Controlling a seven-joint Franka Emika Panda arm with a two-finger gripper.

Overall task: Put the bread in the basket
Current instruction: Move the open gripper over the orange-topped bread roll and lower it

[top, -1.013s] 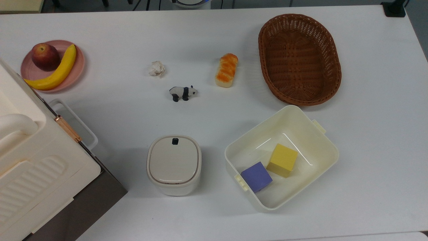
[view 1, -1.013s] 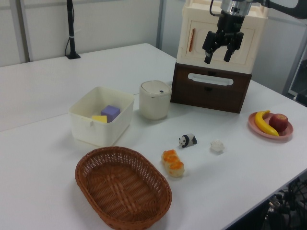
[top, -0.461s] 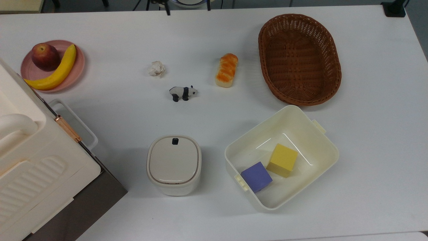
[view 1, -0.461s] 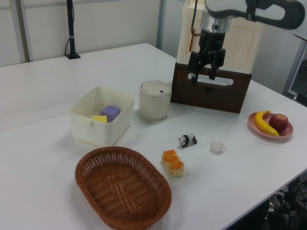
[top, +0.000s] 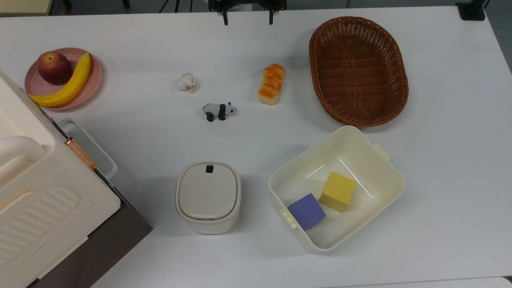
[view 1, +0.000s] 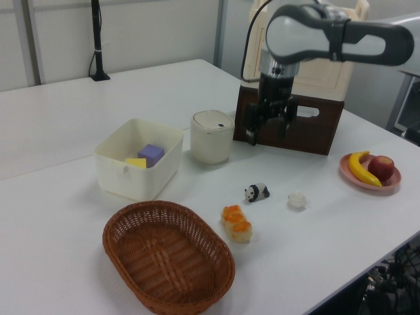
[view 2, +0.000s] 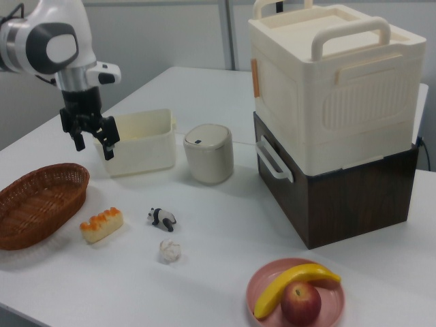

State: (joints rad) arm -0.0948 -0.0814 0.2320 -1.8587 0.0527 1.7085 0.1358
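We hover the gripper, jaws spread and empty, high above the desk; next we descend over the bread beside the basket.

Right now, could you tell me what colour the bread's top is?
Glossy orange-brown, with pale cream sides; the bread shows best in the top view.

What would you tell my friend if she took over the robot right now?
Pincer: open, holding nothing, hanging in the air above the table.
Bread: lying on the table, between the panda toy and the basket, not touching either.
Basket: nothing in it.
Done: nothing of the job yet; the bread is untouched.
Left: bring the pincer down over the bread, grab it, carry it over and drop it in the basket.
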